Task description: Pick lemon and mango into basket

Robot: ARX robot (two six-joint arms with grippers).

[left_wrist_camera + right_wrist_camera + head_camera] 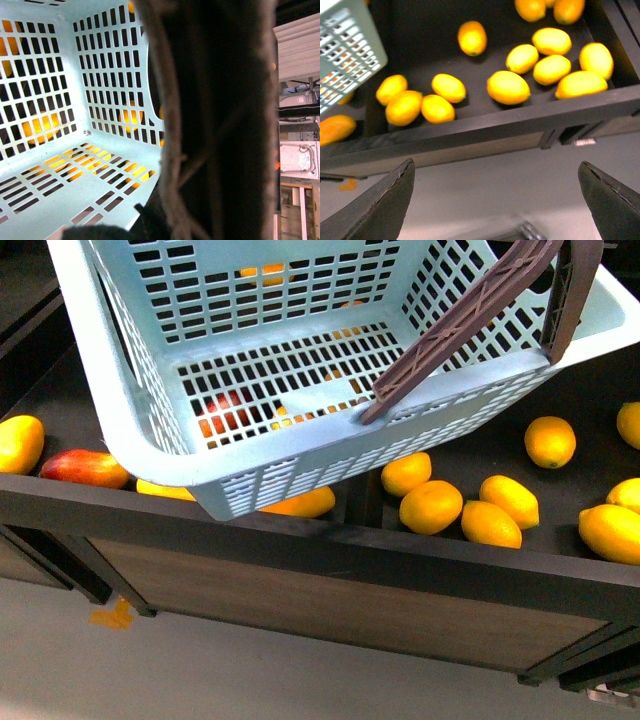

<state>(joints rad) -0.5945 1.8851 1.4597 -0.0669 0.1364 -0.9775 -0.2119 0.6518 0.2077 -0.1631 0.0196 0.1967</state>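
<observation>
Turquoise plastic basket (300, 445) hangs tilted above the dark table (400, 565). Its low corner reaches past the table's front edge, and the brown handles (470, 315) are up at the right. Mango (85, 468), red w/ orange blush, lies in the table's left section. The basket's low corner is right beside one end of it in the front view, and a yellow fruit (20, 443) lies just beside the other end. Lemon (431, 507) sits in the right section near the front rim, touching a second lemon (406, 473), w/ more lemons (510, 498) close by. Right fingers (380, 205) are spread wide w/ nothing held; grey floor (485, 185) shows between them. Left fingers: can't tell, as the left wrist view is mostly a blurred handle close to the lens, w/ the basket's inside behind it.
</observation>
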